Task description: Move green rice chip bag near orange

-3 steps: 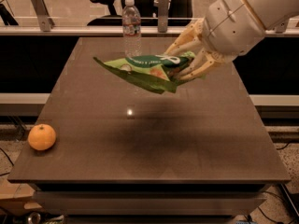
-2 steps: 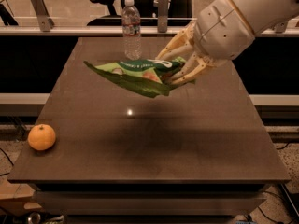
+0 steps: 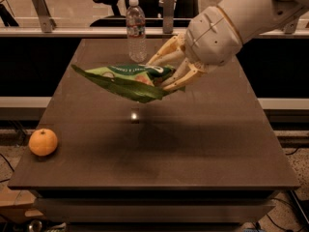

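Observation:
The green rice chip bag hangs in the air above the middle of the dark table, lying nearly flat with its long end pointing left. My gripper is shut on the bag's right end, its tan fingers above and below it. The orange sits on the table near the front left corner, well left of and in front of the bag. The bag's shadow falls on the table beneath it.
A clear water bottle stands upright at the back of the table, just behind the bag. A railing with metal posts and an office chair lie beyond the far edge. The table's left edge is close to the orange.
My gripper has carried the bag to the left and slightly toward the front, closer to the orange. The orange and the bottle have not moved.

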`<state>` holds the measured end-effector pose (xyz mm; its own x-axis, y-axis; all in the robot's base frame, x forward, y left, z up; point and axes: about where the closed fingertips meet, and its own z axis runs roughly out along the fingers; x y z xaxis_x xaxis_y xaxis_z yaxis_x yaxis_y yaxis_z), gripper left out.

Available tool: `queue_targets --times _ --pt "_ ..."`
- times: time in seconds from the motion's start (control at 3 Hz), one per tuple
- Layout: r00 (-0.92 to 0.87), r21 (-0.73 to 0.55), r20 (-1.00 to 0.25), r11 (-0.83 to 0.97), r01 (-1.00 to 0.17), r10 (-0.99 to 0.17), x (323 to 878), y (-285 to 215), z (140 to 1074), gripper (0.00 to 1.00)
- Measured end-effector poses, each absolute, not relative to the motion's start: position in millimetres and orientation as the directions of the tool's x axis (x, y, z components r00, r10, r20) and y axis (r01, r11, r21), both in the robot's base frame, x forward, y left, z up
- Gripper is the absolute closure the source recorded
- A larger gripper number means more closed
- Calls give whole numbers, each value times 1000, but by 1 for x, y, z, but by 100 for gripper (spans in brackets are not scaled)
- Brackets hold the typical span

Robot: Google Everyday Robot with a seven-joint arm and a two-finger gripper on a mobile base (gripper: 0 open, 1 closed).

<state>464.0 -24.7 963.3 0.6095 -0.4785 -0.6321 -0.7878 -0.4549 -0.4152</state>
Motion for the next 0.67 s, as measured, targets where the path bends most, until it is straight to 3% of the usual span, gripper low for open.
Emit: queue_targets --times 0.67 --pt "588 -406 -678 -443 -800 -440 481 -19 953 100"
